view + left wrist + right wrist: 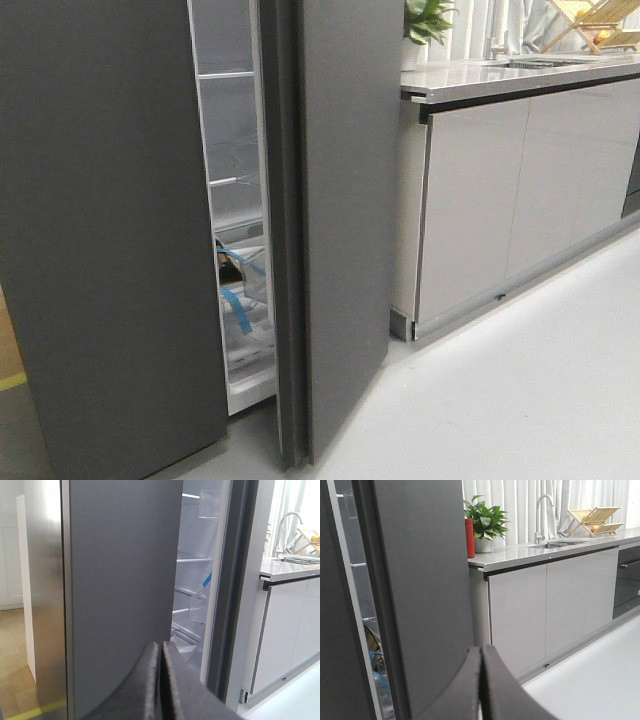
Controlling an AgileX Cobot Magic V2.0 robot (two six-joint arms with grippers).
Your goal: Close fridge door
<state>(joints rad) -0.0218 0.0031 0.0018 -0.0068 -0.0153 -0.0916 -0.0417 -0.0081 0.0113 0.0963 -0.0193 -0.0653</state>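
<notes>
The fridge door [345,200] is a tall matte dark grey slab that stands ajar, its thick grooved edge [283,250] turned toward me. A gap shows the white fridge interior [232,180] between it and the other dark grey door [100,230] on the left. Neither gripper shows in the front view. My left gripper [160,647] is shut and empty, in front of the left door's edge [125,570] by the gap; the open door's edge [235,580] shows beyond. My right gripper [481,651] is shut and empty, in front of the open door's outer face [420,580].
A counter with glossy pale grey cabinet fronts [520,200] stands right of the fridge, close behind the open door. On it are a potted plant [485,520], a red bottle [469,537], a faucet [542,510] and a wooden rack [595,517]. Pale floor [520,400] lies at the right.
</notes>
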